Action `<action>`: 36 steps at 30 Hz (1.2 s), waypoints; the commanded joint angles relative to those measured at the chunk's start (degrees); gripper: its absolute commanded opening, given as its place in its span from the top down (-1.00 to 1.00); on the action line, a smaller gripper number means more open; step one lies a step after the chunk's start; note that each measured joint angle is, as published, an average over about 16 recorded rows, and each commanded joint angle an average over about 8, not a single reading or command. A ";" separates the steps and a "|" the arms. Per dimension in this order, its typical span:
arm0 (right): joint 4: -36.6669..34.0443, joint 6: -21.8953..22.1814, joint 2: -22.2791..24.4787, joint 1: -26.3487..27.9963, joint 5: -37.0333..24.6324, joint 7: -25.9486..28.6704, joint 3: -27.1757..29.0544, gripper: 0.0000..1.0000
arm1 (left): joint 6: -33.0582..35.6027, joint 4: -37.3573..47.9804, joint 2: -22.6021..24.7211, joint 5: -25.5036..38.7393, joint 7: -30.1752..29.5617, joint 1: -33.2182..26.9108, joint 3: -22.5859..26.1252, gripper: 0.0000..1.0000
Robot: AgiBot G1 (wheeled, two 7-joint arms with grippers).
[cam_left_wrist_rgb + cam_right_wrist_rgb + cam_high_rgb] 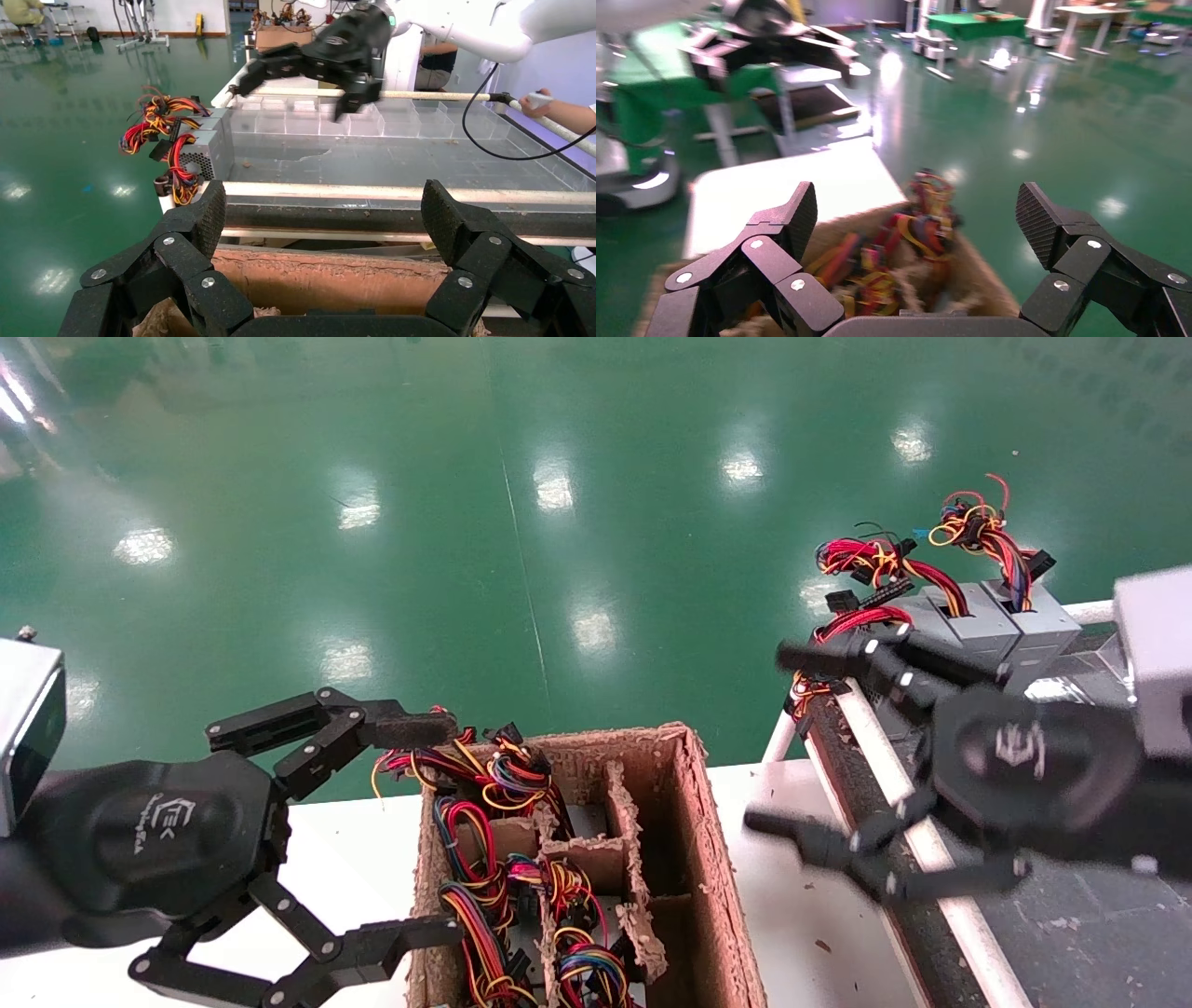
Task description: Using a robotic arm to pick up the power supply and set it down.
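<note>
I see the glossy green floor (521, 505) filling most of the head view, with the white tabletop (354, 840) along its near edge. On that tabletop stands a brown moulded-pulp crate (717, 859) split into compartments; curly wire bundles of red, yellow, blue and orange (484, 896) fill its left compartments, while the right ones look bare from here. To the right runs a dark conveyor bed with white rails (931, 859).

At the conveyor's far left end sit three small grey metal power supplies in a row. The nearest one (208, 151), with a perforated side and a red, yellow and orange wire bundle, is the power supply I am after; the two grey boxes behind it (1006, 617) carry mostly red cables.

My right robotic arm's gripper (792, 747) hangs above the conveyor's left rail, between the crate and the power supplies, its two black linkage fingers (838, 658) spread wide and gripping nothing. My left gripper (438, 831) is at the crate's left wall, also spread wide, one fingertip by the far corner, the other against the near side.
</note>
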 commanded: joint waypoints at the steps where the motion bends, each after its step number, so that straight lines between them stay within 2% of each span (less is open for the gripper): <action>1: 2.28 -0.45 0.21 -1.66 1.25 1.05 0.29 -1.00 | 0.00 0.00 0.00 0.00 0.00 0.00 0.00 -1.00; 11: 8.58 -1.70 0.80 -6.29 4.75 3.63 1.09 -1.00 | -0.02 0.02 -0.01 -0.01 0.01 0.01 0.00 -1.00; 36: 6.86 -1.38 0.69 -5.05 3.79 3.11 0.91 -1.00 | -0.02 0.02 -0.01 -0.02 0.01 0.01 0.00 -1.00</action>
